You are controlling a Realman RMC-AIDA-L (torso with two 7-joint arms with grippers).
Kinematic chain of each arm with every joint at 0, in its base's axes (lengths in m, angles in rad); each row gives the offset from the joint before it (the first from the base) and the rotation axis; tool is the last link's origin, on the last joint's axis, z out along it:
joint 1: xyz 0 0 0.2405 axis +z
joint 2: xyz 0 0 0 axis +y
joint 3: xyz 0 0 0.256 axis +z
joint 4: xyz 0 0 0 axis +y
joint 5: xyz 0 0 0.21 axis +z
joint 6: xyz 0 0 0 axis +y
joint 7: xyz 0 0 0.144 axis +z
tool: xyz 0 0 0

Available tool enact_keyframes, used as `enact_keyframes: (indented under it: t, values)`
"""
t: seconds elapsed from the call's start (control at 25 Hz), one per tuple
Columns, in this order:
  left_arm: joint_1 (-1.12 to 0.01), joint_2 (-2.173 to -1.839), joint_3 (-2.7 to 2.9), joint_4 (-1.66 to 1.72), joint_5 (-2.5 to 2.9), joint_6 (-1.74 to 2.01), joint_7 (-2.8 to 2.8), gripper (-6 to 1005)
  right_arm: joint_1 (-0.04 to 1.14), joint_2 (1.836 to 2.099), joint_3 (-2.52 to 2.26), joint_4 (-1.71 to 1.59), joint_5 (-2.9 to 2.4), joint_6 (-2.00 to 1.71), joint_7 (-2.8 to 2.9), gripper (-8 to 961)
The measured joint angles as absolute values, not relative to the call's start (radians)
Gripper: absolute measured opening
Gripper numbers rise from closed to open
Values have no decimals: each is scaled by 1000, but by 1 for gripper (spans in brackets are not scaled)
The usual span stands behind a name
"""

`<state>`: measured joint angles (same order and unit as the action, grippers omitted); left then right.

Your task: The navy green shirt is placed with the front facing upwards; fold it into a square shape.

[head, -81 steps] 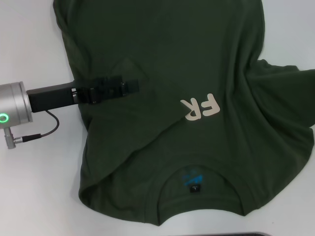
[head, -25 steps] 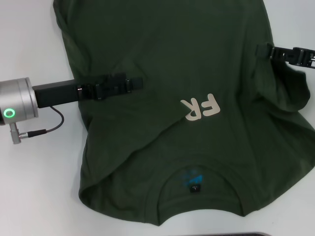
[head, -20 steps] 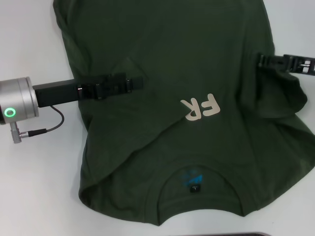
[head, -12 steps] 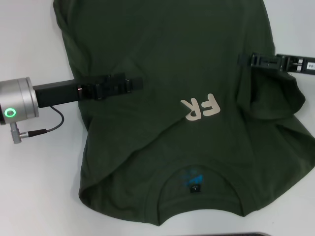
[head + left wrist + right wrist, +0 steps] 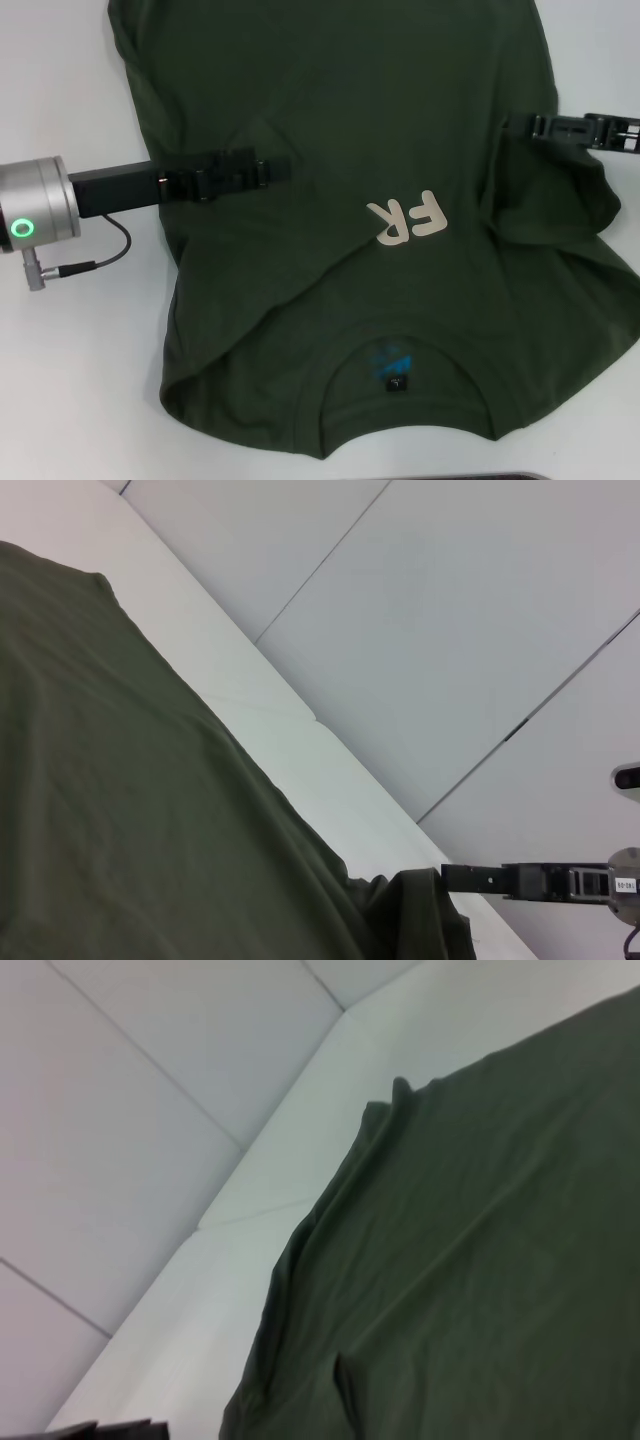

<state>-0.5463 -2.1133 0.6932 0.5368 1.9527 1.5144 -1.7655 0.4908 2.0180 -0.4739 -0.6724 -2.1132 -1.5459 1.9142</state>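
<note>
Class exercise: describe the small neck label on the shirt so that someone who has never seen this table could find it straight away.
Start with the navy green shirt spread over the white table. Follow it to its round ribbed collar at the edge nearest the robot. Just inside sits the neck label, a tiny black square below a blue smudge, unlike the large cream letters higher up.

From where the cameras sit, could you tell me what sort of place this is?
Probably a lab or test room: a plain white table, bare grey panelled walls, and only the navy green shirt between the left gripper and right gripper.
</note>
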Motion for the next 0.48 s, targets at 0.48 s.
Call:
enact_keyframes:
  t: [0.48]
  values:
    - [-549,-2114,695,537,1953,1512,-1766,885,489,2019,-492,-681,-2112,-1581,1933,799]
